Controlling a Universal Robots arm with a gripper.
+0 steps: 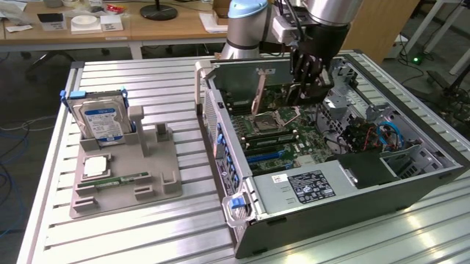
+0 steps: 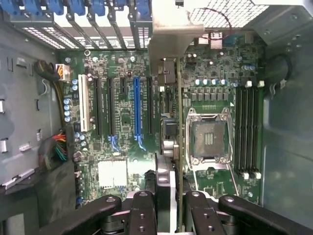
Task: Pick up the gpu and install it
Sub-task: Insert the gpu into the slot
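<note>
Tool (image 2: pixel 168 203) down inside open PC case (image 1: pixel 433 177), closed on the gpu (image 2: pixel 179 122). Fingers (image 2: pixel 142 208) pressed against both faces of card.

Wrist view:
- Gpu seen edge-on: thin green board edge w/ dark cooler on one face.
- Silver end bracket (image 2: pixel 171 41) at far end of card, next to row of blue-latched rear slot covers (image 2: pixel 98 10).
- Card upright over mobo (image 2: pixel 122 73), edge running between long blue slot (image 2: pixel 137 107) and CPU socket (image 2: pixel 209 137), closer to the socket.
- Seated in a slot or just above the board: cannot tell.
- Mem slots (image 2: pixel 247 132) w/ white latches on other side of socket, apart from card.

Ext view:
- Arm (image 1: pixel 323 11) reaching in from above, tool over far half of case.
- PSU (image 1: pixel 309 186) w/ black label in near half of case.
- On worktop (image 1: pixel 147 236), to the ext view's left of case: grey fixture (image 1: pixel 158 165).
- Hard drive (image 1: pixel 103 124) w/ blue-white label upright in fixture.
- Narrow green mem stick (image 1: pixel 118 180) flat in fixture, nearer the camera.
- Both well apart from tool.
</note>
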